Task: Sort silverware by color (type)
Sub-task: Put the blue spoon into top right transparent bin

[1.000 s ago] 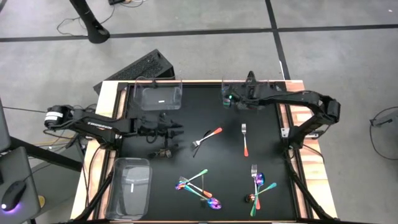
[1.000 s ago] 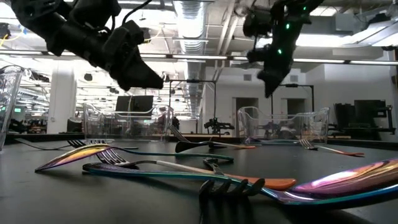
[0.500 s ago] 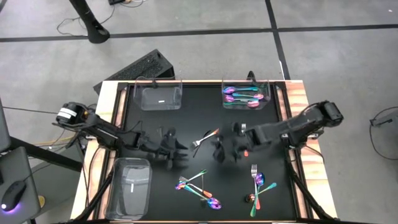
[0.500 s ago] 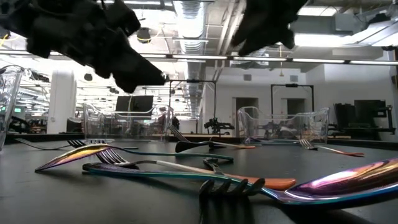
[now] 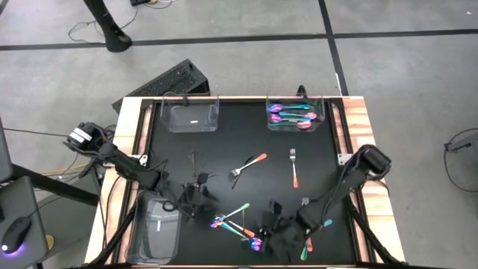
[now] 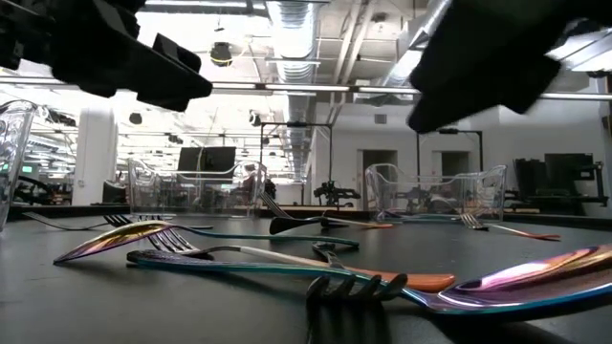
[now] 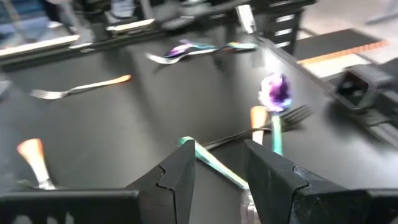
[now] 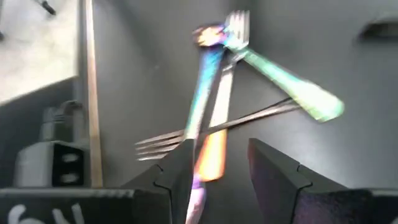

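Observation:
An iridescent pile of crossed forks and spoons (image 5: 237, 223) lies near the table's near edge. In it are a teal-handled piece (image 8: 292, 87), a dark fork (image 8: 163, 142) and an orange handle (image 8: 211, 155). My right gripper (image 8: 217, 165) hangs open above the pile's right end (image 5: 267, 230), pointing toward the table's left. My left gripper (image 7: 217, 168) is open too, just left of the pile (image 5: 193, 200), above a teal handle (image 7: 205, 158). A second pile (image 5: 312, 224) lies partly under my right arm. Two orange-handled forks (image 5: 249, 166) (image 5: 293, 168) lie mid-table.
The clear tray at the far right (image 5: 326, 112) holds iridescent spoons (image 5: 291, 114). Another clear tray (image 5: 190, 116) stands at the far left and a third (image 5: 157, 224) at the near left, close to my left arm. A wooden rim (image 8: 90, 93) borders the near edge.
My right gripper has swept from over the far right tray toward the near edge and down, ending above the iridescent pile; the tray's spoons show again. My left gripper has moved toward the near edge and a little lower, stopping beside that pile.

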